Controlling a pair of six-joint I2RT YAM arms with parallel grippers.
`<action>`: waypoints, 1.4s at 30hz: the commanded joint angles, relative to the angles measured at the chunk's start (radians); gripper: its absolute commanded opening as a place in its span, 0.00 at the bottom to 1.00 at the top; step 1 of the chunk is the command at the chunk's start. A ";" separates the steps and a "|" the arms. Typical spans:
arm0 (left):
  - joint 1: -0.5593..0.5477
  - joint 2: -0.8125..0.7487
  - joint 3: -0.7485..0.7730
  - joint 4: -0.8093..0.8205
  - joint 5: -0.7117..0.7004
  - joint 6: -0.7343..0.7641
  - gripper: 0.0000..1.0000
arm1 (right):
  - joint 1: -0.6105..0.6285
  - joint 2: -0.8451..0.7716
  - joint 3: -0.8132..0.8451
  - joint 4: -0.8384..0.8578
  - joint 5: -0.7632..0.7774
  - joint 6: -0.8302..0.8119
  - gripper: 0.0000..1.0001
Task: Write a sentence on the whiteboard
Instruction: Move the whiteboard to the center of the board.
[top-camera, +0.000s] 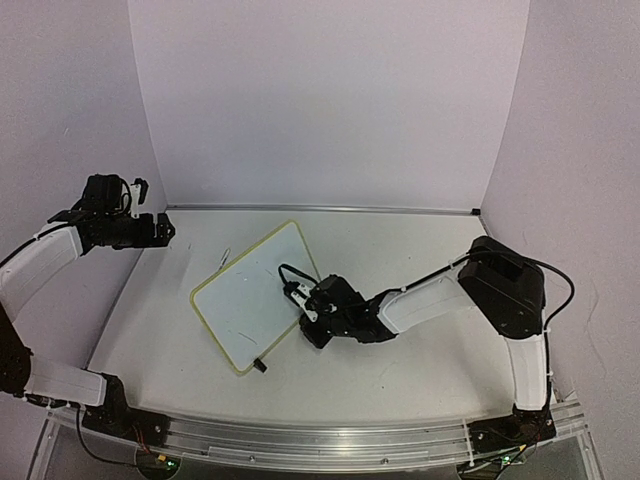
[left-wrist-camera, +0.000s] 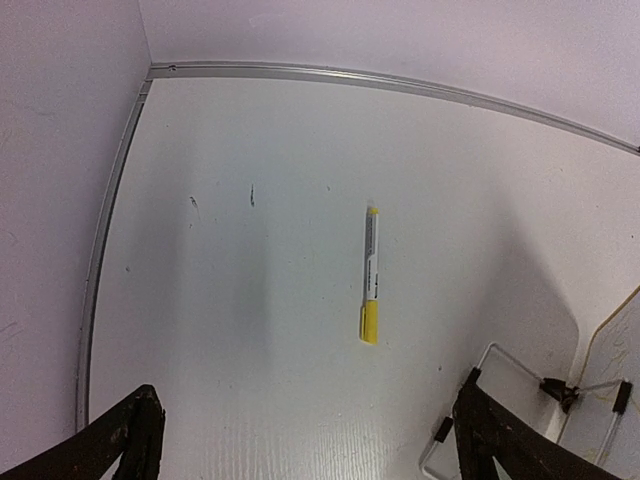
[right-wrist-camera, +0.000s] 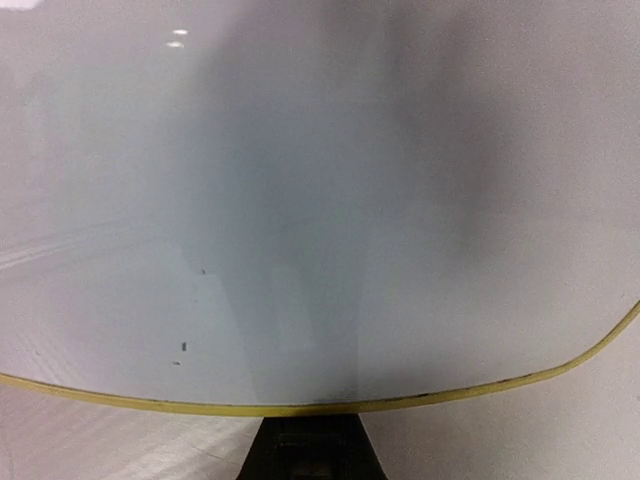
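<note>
The whiteboard (top-camera: 250, 300) lies at an angle in the middle of the table, white with a thin yellow rim. My right gripper (top-camera: 316, 312) is at its right long edge, shut on the rim. In the right wrist view the board's face (right-wrist-camera: 320, 200) fills the frame, and a black finger (right-wrist-camera: 305, 450) shows under the yellow rim. No sentence is written on the board; only a few small specks show. My left gripper (top-camera: 165, 228) hangs open, high at the left, holding nothing. Its fingers (left-wrist-camera: 140, 440) frame bare table.
A yellow-capped marker (left-wrist-camera: 370, 275) lies on the table beyond the board's left long edge, also visible from above (top-camera: 226, 256). The board's wire stand with black clips (left-wrist-camera: 560, 390) shows at the lower right of the left wrist view. A black clip foot (top-camera: 260, 366) juts from the near corner.
</note>
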 joint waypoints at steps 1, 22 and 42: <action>0.003 -0.007 0.011 0.022 0.008 -0.007 0.99 | -0.017 -0.051 -0.047 -0.010 0.331 0.148 0.00; 0.002 -0.034 0.000 0.028 0.034 -0.024 0.99 | -0.026 -0.040 0.019 -0.446 0.786 0.624 0.00; 0.002 -0.057 0.000 0.019 0.048 -0.049 0.99 | -0.009 -0.141 -0.028 -0.528 0.737 0.672 0.47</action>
